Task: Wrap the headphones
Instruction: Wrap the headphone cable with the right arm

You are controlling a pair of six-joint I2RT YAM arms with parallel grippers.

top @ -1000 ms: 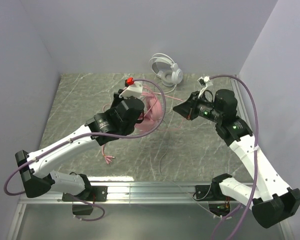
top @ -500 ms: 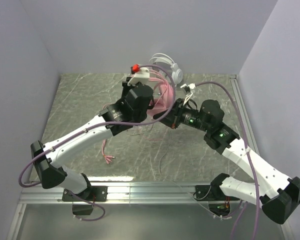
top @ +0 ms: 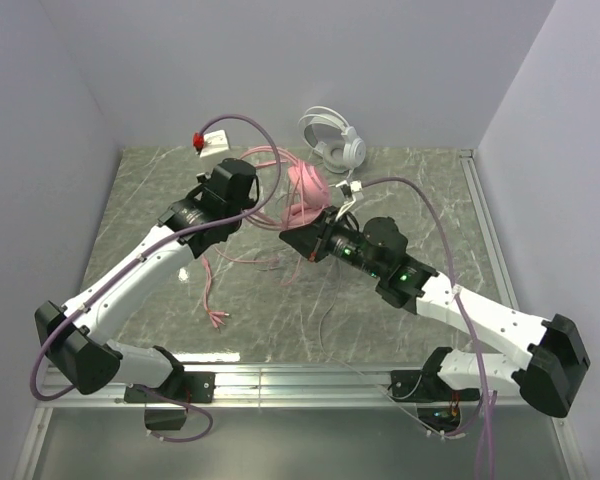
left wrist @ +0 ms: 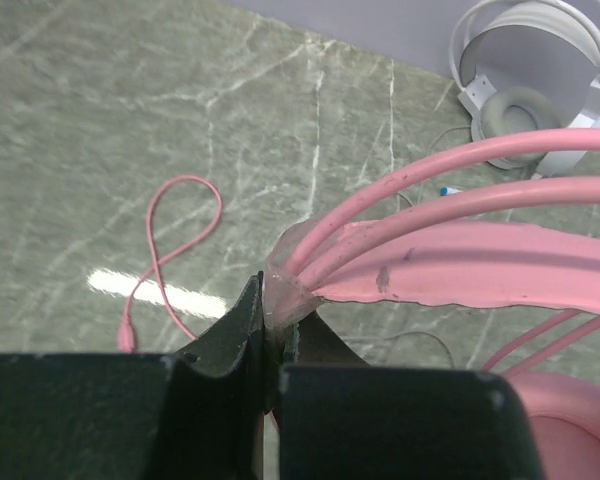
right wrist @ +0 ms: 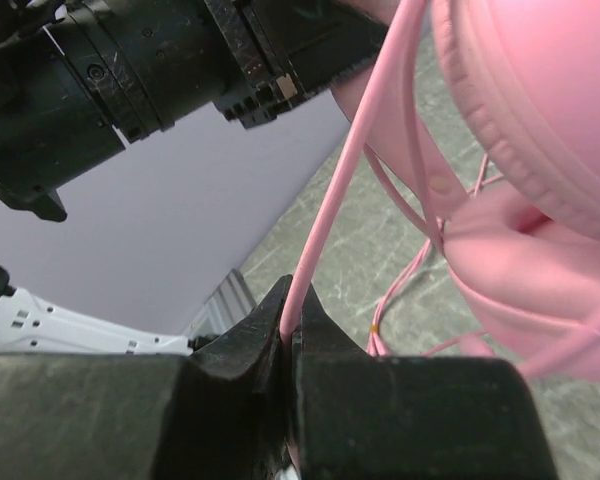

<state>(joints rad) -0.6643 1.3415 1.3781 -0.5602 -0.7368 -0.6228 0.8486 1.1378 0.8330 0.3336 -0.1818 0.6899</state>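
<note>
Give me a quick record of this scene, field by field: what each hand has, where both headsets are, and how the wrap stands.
left hand: shut on the headband of the pink headphones
right hand: shut on the pink cable, close to the earcups
white headphones: at the far edge of the table, untouched
cable end: lying loose on the table beside the left arm
wrap: not yet done; the cable trails in loose loops

Grey-green marbled tabletop [top: 130, 210], enclosed at the back and both sides by plain pale lilac walls [top: 230, 60]. Aluminium rail [top: 300, 378] along the near edge. Bright light reflection [left wrist: 155, 292] on the tabletop, just left of the left fingers [left wrist: 225, 345].
</note>
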